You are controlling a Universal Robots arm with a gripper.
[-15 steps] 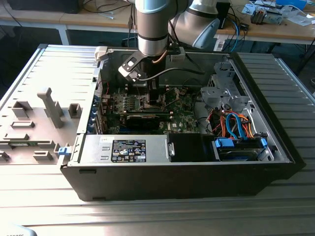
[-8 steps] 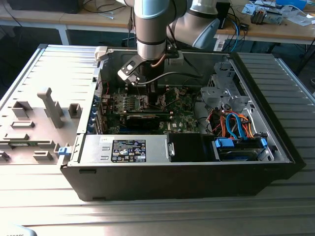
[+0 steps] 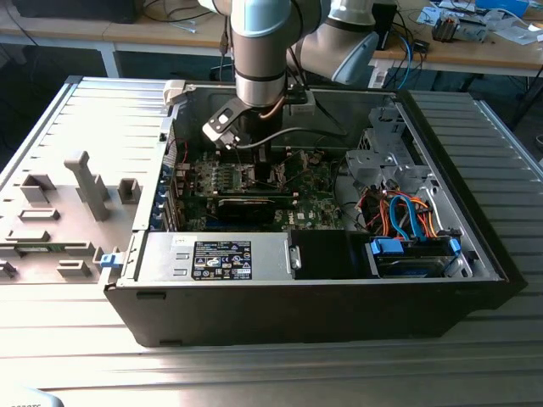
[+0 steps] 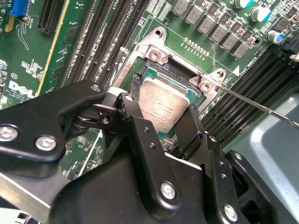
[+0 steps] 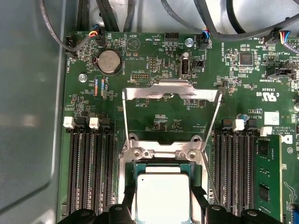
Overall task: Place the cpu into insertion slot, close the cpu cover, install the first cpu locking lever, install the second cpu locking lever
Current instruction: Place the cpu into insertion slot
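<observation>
The gripper's [image 4: 164, 100] fingers [image 4: 195, 119] clench the cpu [image 4: 161, 109] by two opposite edges. It lies between them, low at the slot [image 4: 156, 44]; whether it is seated cannot be told. It looks light, stiff, slick-topped and probably fragile underneath, so the edges are the safest hold.

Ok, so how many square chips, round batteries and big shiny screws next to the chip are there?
Square silvery-beige metal cpu: 1
Round silver coin battery: 1
Large silver screws beside that chip: 2
Total: 4
</observation>
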